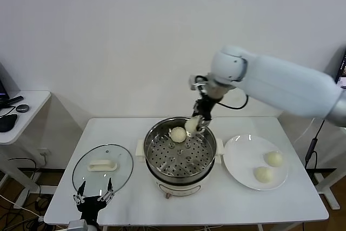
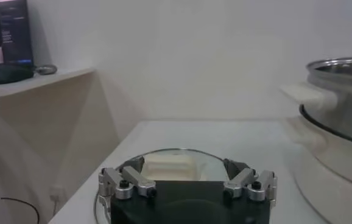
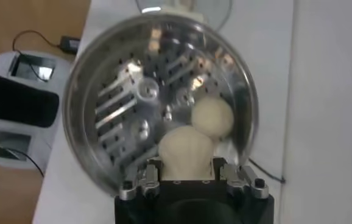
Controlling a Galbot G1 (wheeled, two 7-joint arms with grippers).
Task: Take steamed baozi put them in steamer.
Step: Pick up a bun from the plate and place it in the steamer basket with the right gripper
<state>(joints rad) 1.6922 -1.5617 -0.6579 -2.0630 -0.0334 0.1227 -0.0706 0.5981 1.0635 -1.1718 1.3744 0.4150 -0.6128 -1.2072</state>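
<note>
My right gripper hangs over the far rim of the steamer, shut on a cream-white baozi squeezed between its fingers. Another baozi lies on the perforated tray at the back of the steamer, right beside the held one. Two more baozi rest on the white plate to the right. My left gripper waits open at the table's front left edge, just before the glass lid.
The glass lid with its white handle lies flat on the table left of the steamer. A side table with a mouse and keyboard stands further left. The steamer's white side handle juts out toward the left arm.
</note>
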